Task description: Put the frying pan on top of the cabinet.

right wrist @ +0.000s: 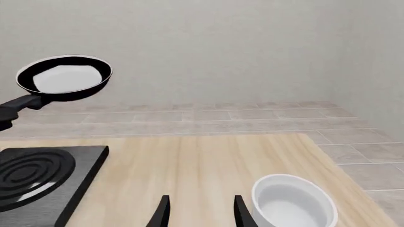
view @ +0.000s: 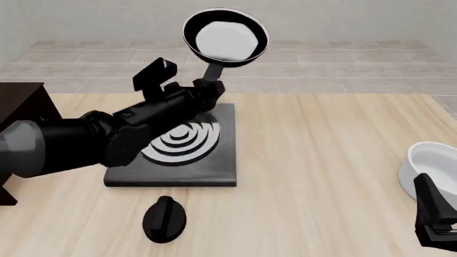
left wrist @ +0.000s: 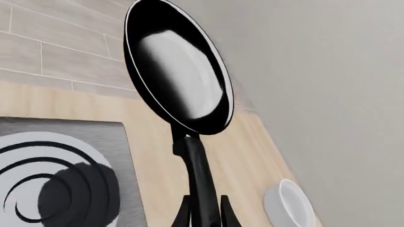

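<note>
Your left gripper (view: 209,87) clenches the frying pan (view: 226,36) by its handle, aloft over the stove plate (view: 214,166), cabinet (view: 20,104) at the desk's left edge, right gripper (right wrist: 199,210) released beside the white bowl (right wrist: 294,201).

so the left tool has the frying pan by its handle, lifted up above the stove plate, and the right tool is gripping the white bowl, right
Not quite. The right tool is open and holds nothing; the white bowl sits on the table beside it, as the right wrist view shows. The rest stands: the left tool holds the frying pan by its handle, raised above the stove plate.
</note>
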Controlling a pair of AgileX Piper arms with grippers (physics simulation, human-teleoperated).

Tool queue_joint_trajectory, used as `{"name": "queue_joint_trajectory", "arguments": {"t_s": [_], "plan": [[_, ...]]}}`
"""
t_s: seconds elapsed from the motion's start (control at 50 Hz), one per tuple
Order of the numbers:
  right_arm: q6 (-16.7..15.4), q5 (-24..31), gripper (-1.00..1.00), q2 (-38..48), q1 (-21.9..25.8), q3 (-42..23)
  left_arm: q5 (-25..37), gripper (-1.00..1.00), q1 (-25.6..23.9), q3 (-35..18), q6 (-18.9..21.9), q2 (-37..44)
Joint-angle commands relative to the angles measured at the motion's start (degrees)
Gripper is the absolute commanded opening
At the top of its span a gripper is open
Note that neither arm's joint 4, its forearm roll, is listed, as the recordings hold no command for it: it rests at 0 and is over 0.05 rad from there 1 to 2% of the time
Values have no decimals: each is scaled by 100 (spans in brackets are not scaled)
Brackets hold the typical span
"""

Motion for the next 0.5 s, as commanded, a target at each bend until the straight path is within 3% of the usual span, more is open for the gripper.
{"name": "queue_joint_trajectory", "arguments": {"t_s": [0.02, 0.44, 0.46, 0.5], "plan": [[-4, -5, 100, 0, 4, 0, 468, -100, 447, 253, 320, -861], [-39, -2, 100, 0, 20, 0, 903, -100, 1276, 816, -88, -1876], [-41, -2, 100, 0, 21, 0, 902, -100, 1120, 841, -71, -1954], [-44, -3, 100, 0, 25, 0, 963, -100, 1347, 862, 11, -2037]]}}
